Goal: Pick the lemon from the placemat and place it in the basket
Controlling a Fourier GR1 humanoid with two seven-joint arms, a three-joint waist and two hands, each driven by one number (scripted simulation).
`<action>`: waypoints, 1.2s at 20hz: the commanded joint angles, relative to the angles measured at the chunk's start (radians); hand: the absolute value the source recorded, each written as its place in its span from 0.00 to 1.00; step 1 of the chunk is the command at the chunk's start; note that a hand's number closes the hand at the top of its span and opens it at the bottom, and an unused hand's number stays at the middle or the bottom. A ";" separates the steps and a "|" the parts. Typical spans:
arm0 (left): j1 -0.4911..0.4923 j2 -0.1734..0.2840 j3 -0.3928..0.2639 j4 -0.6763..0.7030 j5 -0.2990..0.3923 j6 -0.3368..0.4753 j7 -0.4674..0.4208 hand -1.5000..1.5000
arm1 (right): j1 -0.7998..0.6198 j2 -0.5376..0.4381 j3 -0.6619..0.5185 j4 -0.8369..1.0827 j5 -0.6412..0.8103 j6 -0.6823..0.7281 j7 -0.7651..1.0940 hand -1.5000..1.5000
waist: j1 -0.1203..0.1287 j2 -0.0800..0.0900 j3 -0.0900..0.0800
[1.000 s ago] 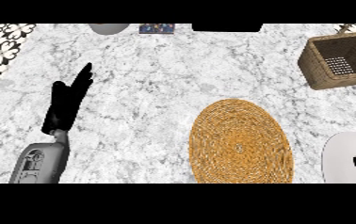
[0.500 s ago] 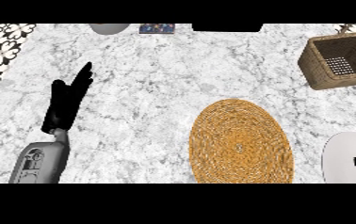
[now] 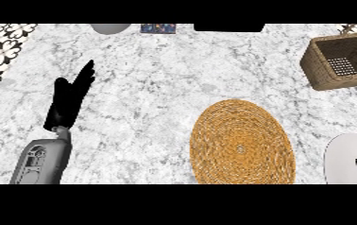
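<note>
A round woven placemat (image 3: 241, 143) lies on the marble counter (image 3: 160, 77), right of centre and near the front edge. Nothing rests on the placemat, and no lemon shows anywhere in the head view. A brown wicker basket (image 3: 322, 61) stands at the right edge, cut off by the frame. My left hand (image 3: 68, 99) is at the left, open with straight fingers pointing away, far from both mat and basket and touching nothing. My right hand does not show.
A pale grey rounded shape (image 3: 342, 159) pokes in at the lower right edge. At the back edge sit a grey round object (image 3: 110, 28), a small dark patterned item (image 3: 157, 28) and a black object (image 3: 229, 27). Patterned tile (image 3: 12, 44) shows far left.
</note>
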 commanded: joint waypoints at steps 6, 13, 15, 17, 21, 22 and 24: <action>0.002 -0.037 -0.026 0.015 -0.009 0.007 -0.003 0.50 | 0.022 0.026 -0.108 0.189 -0.063 -0.070 0.038 1.00 | 0.009 0.006 0.001; -0.020 0.020 0.016 0.014 0.011 -0.026 0.010 0.50 | 0.051 0.015 -0.168 0.212 -0.122 -0.134 -0.054 0.00 | 0.009 0.005 0.001; 0.022 0.005 -0.001 -0.012 0.000 -0.018 -0.009 0.50 | 0.051 0.027 -0.204 0.208 -0.157 -0.166 -0.056 0.00 | 0.009 0.002 0.001; -0.004 0.042 0.034 0.015 0.020 -0.040 -0.026 0.50 | 0.059 0.062 -0.233 0.197 -0.180 -0.261 -0.048 0.00 | 0.009 0.004 0.001; 0.028 -0.005 0.005 -0.013 -0.006 0.004 -0.016 0.50 | 0.051 0.000 -0.287 0.157 -0.225 -0.329 -0.046 0.00 | -0.002 -0.005 0.000; 0.011 -0.028 -0.022 -0.011 -0.018 0.008 0.009 0.50 | 0.061 0.011 -0.296 0.179 -0.221 -0.402 -0.038 0.00 | 0.012 0.004 0.001; 0.017 0.008 0.030 0.049 0.006 -0.006 -0.059 0.50 | 0.069 -0.054 -0.332 0.183 -0.257 -0.354 -0.024 0.00 | -0.006 0.000 0.000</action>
